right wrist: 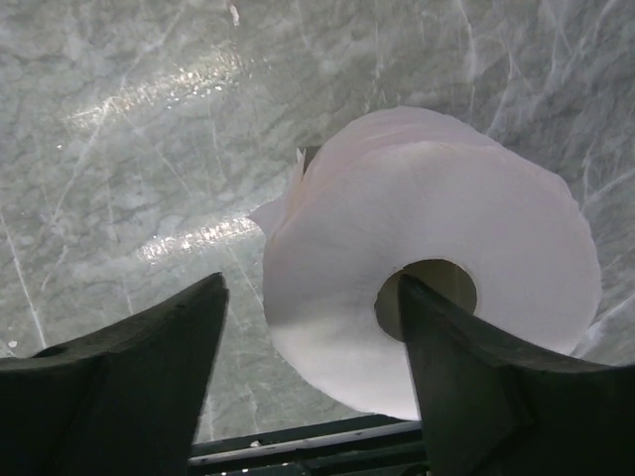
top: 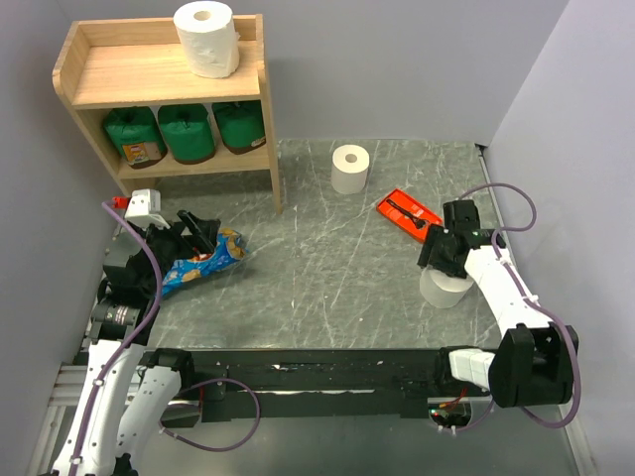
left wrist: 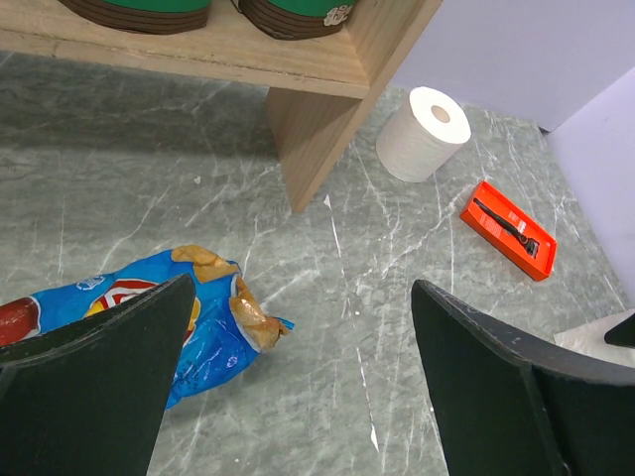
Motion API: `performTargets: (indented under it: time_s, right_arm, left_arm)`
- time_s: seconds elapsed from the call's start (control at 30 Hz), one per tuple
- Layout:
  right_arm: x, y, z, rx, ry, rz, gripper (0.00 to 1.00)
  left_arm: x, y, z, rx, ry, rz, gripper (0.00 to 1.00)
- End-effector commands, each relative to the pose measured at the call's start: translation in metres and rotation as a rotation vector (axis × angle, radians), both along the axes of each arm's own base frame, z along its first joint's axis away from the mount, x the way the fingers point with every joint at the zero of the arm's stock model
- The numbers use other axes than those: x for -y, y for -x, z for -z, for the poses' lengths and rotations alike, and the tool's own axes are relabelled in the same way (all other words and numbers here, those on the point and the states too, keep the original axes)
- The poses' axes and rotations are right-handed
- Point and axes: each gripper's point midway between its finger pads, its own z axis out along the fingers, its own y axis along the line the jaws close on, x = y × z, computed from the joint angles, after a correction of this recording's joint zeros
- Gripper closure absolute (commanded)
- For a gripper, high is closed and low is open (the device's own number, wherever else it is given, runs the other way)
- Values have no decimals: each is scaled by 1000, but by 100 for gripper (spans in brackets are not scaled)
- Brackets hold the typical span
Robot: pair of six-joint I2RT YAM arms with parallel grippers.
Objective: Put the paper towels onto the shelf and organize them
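From the overhead camera I saw my right gripper (top: 442,260) poised directly above a plain white paper towel roll (top: 446,291). This roll stood on end at the right side of the grey marbled table (top: 327,297), well apart from the light wooden two-tier shelf (top: 139,74) in the far left corner. The right wrist camera showed the jaws partly spread and gripping nothing. One finger hung over the roll's hollow centre tube (right wrist: 446,280) and the other stood outside the wall with bare table between, which I judged to be a set-up for pinching that wall. A second white roll (top: 206,40) sat upright at the right end of the shelf's top board, and three dark green containers (top: 187,132) filled the lower tier in a row. A third white roll (top: 350,169) stood on the table beyond the shelf's right leg, near a flat orange-red tray (top: 409,215). My left gripper (top: 203,233) hung with jaws wide and empty close by a blue crinkly snack bag (top: 203,263), seemingly parked clear of the work.
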Motion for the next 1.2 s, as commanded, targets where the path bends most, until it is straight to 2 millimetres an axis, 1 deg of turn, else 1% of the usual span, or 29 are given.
performTargets:
  time_s: [0.0,0.07,0.1,0.2,0.23,0.3,0.33,0.4,0.43,0.47,0.5,0.53,0.57,0.6,0.63,0.67,0.7,0.73,0.77,0.8,0.83,0.87,0.9,0.93,0.97,1.03,1.07,1.1,1.17]
  right_arm:
    - [-3,-8,-5,48,-10,-10,37]
    - [-6,-9,-12,74,-16,-26,42]
    - [-11,-10,-15,87,-34,-47,47]
    - [-29,-13,-24,112,-65,-95,53]
    - [-46,-11,-27,115,-68,-151,53]
    - [-67,-16,-41,141,-74,-187,54]
    - [-92,-18,-54,170,-83,-257,54]
    - [-121,-24,-60,176,-113,-307,55]
    - [-135,-33,-74,216,-114,-326,55]
    - [-160,-32,-69,190,-114,-378,55]
    - [-172,-34,-71,188,-111,-401,56]
    - [-188,-44,-88,226,-116,-420,56]
    - [-216,-40,-77,189,-109,-484,56]
    - [-229,-40,-77,178,-103,-510,56]
    - [-249,-44,-92,203,-115,-541,56]
    - [-272,-40,-75,159,-85,-585,56]
    - [-286,-38,-73,152,-76,-615,56]
    - [-301,-41,-85,167,-81,-635,56]
    - [-312,-43,-70,135,-47,-649,56]
    - [-329,-35,-70,132,-44,-687,56]
    - [-341,-37,-78,152,-52,-704,55]
    - [-350,-35,-68,133,-35,-722,54]
    - [-358,-31,-68,138,-32,-737,53]
    - [-365,-32,-66,142,-31,-744,53]
    - [-369,-31,-64,139,-33,-754,52]
    - [-374,-30,-58,134,-36,-765,49]
    - [-374,-31,-56,136,-32,-760,47]
    - [-373,-31,-53,132,-25,-764,45]
    - [-371,-30,-52,128,-14,-769,39]
  left_arm:
    - [0,-1,-7,30,-5,0,4]
    - [0,-1,-7,29,-7,0,4]
    - [-1,-1,-7,29,-7,-3,4]
    - [-2,0,-7,32,-7,-7,4]
    - [-2,0,-7,32,-8,-12,4]
    - [-4,0,-8,35,-9,-21,4]
    - [-5,0,-9,37,-11,-27,4]
    - [-8,0,-8,35,-11,-44,4]
    - [-10,0,-10,40,-12,-58,4]
    - [-12,0,-10,40,-14,-68,4]
    - [-14,1,-10,40,-13,-79,4]
    - [-16,1,-10,41,-14,-90,4]
    - [-18,1,-10,40,-14,-99,4]
    - [-19,1,-9,40,-16,-110,4]
    - [-19,1,-9,38,-16,-110,4]
    - [-20,1,-9,37,-18,-114,4]
    - [-20,0,-7,31,-20,-117,4]
    - [-21,-1,-6,27,-22,-119,4]
    - [-21,-1,-5,22,-22,-120,4]
    - [-21,-2,-5,18,-23,-120,4]
    - [-21,-2,-4,15,-23,-120,4]
    - [-20,-3,-3,12,-24,-119,4]
    - [-20,-3,-3,10,-24,-118,4]
    - [-20,-3,-2,4,-25,-118,4]
    - [-20,-3,-1,3,-26,-118,4]
    - [-19,-5,3,-12,-21,-118,4]
    - [-19,-7,6,-25,-20,-118,4]
    - [-25,-10,9,-37,-24,-153,4]
    - [-26,-15,16,-73,-29,-164,4]
